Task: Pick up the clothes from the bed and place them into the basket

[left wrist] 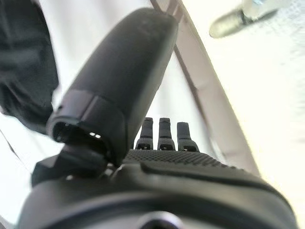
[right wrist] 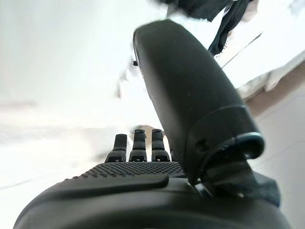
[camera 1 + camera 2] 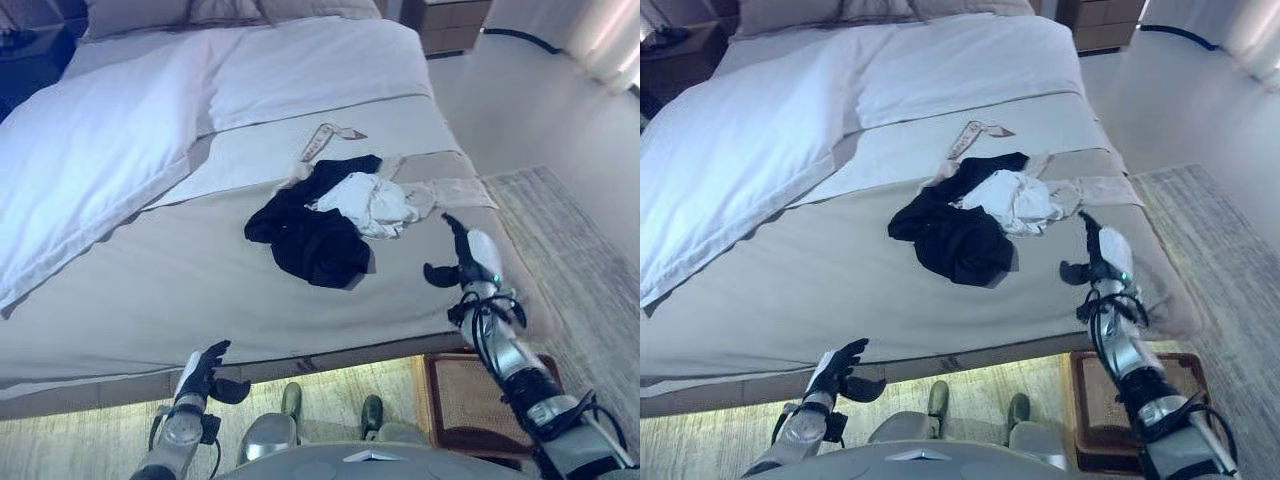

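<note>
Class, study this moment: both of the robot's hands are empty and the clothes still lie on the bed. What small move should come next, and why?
Probably reach the right hand forward and left toward the white garment. That hand is open over the bed, nearest the pile, while the dark garment lies further left and the left hand hangs low at the bed's edge. The basket waits on the floor below.

Body appearance, own arms and hands.
My right hand (image 3: 462,262) is dark, with a white cover on its back and a small green light near the wrist; my right forearm (image 3: 520,372) is silver-grey with darker bands. My left hand (image 3: 208,374) is also dark, with a white cover on its back, above a silver-grey wrist. Up close, both palms show fine dotted texture, and each thumb (image 2: 190,90) is smooth, rounded black.
</note>
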`<state>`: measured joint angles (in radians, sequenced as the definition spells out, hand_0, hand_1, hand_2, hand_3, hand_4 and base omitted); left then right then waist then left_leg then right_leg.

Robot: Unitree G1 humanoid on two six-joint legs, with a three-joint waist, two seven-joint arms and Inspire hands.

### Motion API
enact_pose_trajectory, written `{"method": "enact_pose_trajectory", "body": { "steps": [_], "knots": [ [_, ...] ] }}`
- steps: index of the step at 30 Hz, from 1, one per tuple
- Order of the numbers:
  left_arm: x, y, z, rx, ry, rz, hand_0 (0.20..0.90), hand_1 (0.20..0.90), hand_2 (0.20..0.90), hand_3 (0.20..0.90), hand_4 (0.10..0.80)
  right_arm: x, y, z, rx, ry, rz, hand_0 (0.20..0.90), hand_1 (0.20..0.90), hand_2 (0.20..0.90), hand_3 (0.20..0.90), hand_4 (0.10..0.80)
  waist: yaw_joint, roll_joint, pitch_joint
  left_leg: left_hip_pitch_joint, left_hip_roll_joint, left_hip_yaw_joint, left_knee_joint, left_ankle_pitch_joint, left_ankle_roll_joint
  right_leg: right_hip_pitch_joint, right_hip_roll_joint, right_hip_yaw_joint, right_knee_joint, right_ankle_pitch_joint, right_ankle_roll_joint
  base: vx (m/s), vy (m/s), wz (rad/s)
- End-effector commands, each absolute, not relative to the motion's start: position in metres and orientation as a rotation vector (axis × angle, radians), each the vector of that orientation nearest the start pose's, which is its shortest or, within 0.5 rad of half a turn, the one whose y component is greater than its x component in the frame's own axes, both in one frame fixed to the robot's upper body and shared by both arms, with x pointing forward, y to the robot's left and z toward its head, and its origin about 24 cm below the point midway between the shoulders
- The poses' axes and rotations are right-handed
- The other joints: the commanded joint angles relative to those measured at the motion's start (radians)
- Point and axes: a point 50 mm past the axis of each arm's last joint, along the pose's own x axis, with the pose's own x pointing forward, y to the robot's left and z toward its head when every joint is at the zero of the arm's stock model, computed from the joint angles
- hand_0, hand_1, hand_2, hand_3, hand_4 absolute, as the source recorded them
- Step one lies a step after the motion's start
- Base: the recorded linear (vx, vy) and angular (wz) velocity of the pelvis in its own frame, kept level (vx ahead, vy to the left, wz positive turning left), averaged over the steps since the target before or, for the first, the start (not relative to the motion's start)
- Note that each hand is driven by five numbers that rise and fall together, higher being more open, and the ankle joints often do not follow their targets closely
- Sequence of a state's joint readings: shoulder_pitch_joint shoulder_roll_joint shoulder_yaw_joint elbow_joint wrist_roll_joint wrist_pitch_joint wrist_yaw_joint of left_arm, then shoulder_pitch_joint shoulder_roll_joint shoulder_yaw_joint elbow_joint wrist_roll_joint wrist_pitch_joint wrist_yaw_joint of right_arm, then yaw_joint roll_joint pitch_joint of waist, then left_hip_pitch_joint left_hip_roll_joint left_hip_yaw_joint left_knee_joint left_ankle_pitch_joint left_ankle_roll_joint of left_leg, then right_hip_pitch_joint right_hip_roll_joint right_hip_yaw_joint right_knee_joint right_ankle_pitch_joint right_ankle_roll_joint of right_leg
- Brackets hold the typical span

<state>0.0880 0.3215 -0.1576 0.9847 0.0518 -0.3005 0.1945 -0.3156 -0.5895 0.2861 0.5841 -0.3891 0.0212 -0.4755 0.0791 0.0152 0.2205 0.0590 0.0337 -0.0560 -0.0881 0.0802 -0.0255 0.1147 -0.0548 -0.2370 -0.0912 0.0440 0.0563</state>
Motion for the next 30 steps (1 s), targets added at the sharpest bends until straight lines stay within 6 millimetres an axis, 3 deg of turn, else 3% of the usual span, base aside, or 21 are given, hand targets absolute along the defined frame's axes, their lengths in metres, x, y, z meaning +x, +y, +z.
{"method": "enact_pose_trajectory", "body": {
  "steps": [1,9,13,19,24,30],
  "knots": [
    [0.168,0.256,-0.091,0.572,0.47,0.079,0.9,0.9,0.9,0.9,0.8,0.333,-0.251,0.114,-1.257,-0.26,-0.337,0.9,0.9,0.9,0.9,0.8,0.049,-0.031,-0.034,-0.035,-0.025,0.113,0.133,-0.128,0.011,-0.066,-0.025,-0.023,0.239,-0.163,-0.007,0.01,-0.01,0.17],
    [0.196,0.253,-0.066,0.546,0.324,0.053,0.9,0.9,0.9,0.9,0.8,0.357,-0.239,0.148,-1.485,-0.298,-0.316,0.9,0.9,0.9,0.9,0.8,0.114,-0.013,0.017,-0.138,-0.043,0.049,0.217,-0.127,0.009,-0.144,-0.059,-0.085,0.335,-0.192,-0.028,-0.036,0.011,0.31],
    [0.213,0.245,-0.047,0.543,0.188,0.027,0.9,0.9,0.9,0.9,0.8,0.372,-0.235,0.173,-1.582,-0.319,-0.313,0.9,0.9,0.9,0.9,0.8,0.156,0.0,0.103,-0.262,-0.052,0.038,0.408,-0.184,0.018,-0.243,-0.108,-0.109,0.503,-0.232,-0.055,-0.13,0.046,0.37],
    [0.223,0.239,-0.032,0.545,0.098,0.037,0.9,0.9,0.9,0.9,0.8,0.387,-0.223,0.205,-1.634,-0.348,-0.31,0.9,0.9,0.9,0.9,0.8,0.186,0.03,0.187,-0.414,-0.074,0.05,0.578,-0.229,0.043,-0.4,-0.148,-0.117,0.723,-0.288,-0.09,-0.07,0.037,0.18],
    [0.23,0.237,-0.027,0.569,0.066,0.031,0.9,0.9,0.9,0.9,0.8,0.395,-0.222,0.215,-1.673,-0.304,-0.301,0.9,0.9,0.9,0.9,0.8,0.201,0.042,0.229,-0.506,-0.102,0.054,0.698,-0.284,0.061,-0.51,-0.17,-0.102,0.883,-0.354,-0.096,-0.025,0.024,0.09],
    [0.234,0.233,-0.014,0.509,-0.016,0.042,0.9,0.9,0.9,0.9,0.8,0.4,-0.241,0.22,-1.708,-0.173,-0.339,0.9,0.9,0.9,0.9,0.8,0.213,0.062,0.269,-0.647,-0.121,0.073,0.895,-0.357,0.09,-0.659,-0.196,-0.09,1.066,-0.412,-0.121,-0.043,0.033,0.08]
  ]
}}
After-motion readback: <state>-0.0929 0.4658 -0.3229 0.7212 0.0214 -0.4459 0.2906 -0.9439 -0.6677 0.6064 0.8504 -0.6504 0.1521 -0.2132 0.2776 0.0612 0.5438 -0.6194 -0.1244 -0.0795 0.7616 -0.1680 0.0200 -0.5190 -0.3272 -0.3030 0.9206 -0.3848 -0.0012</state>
